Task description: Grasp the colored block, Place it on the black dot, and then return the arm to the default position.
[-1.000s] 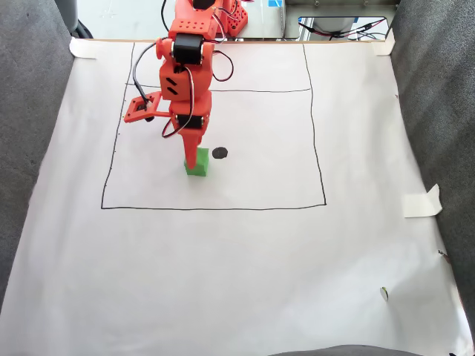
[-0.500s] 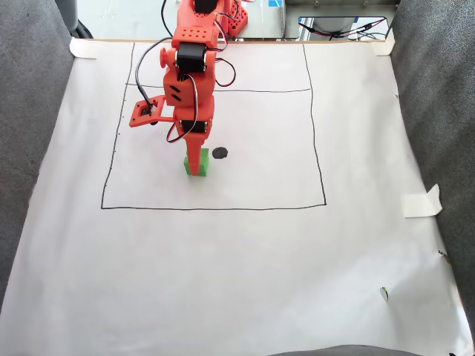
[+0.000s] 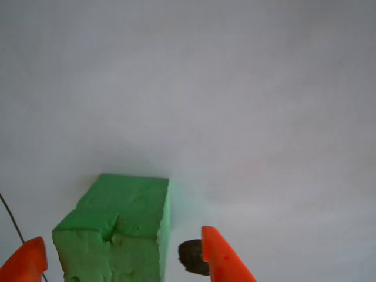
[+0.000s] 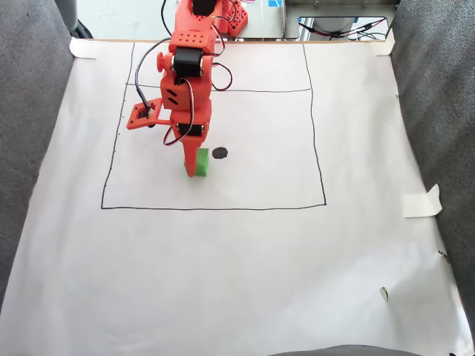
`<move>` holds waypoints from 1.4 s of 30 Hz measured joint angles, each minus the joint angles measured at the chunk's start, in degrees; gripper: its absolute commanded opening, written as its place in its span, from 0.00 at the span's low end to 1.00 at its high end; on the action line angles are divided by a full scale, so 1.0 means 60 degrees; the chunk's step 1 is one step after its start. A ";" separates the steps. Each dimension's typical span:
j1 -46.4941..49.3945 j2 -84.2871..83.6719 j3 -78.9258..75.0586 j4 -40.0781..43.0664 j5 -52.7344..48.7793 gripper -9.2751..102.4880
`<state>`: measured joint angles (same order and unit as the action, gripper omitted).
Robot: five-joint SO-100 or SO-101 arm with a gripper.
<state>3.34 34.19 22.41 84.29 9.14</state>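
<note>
The bright green, soft foam-like cube [image 4: 197,162] sits on the white paper sheet [image 4: 245,267] inside the thin black hand-drawn rectangle [image 4: 323,133], in its lower left part in the fixed view. In the other view the cube [image 3: 117,232] shows a matte, slightly pitted surface with a crease and small dents on the near face; its top face is flat and its vertical edges are fairly sharp. The small blackish oval dot [image 4: 220,153] lies on the paper just beside the cube at about 2 o'clock from it in the fixed view, apart from it; in the other view the dot [image 3: 191,256] is at about 3 o'clock from the cube's lower part and is partly covered by one finger. The orange plastic arm [image 4: 185,70] reaches down from the top edge of the sheet, and its gripper [image 4: 194,165] points down at the cube. In the other view the two pointed orange fingers [image 3: 220,258] stand either side of the cube with paper visible between each tip and the cube's sides, so the claw [image 3: 123,261] is released and straddles the cube without touching it. The paper is mostly bare across the lower half, giving wide open room at 6 o'clock and 3 o'clock of the cube. Grey fabric [image 4: 30,148] borders the sheet at left and right, and a strip of pale tape [image 4: 421,202] holds the right edge.
</note>
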 measured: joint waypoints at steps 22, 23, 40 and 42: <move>-0.0029 -0.0161 -0.0366 0.0146 0.0220 0.08; -0.0029 -0.0161 -0.0366 0.0132 0.0264 0.08; -0.0029 -0.0234 -0.0439 0.0117 0.0352 0.08; -0.0029 -0.0234 -0.0439 0.0088 0.0454 0.08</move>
<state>3.16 32.78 19.78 84.81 11.87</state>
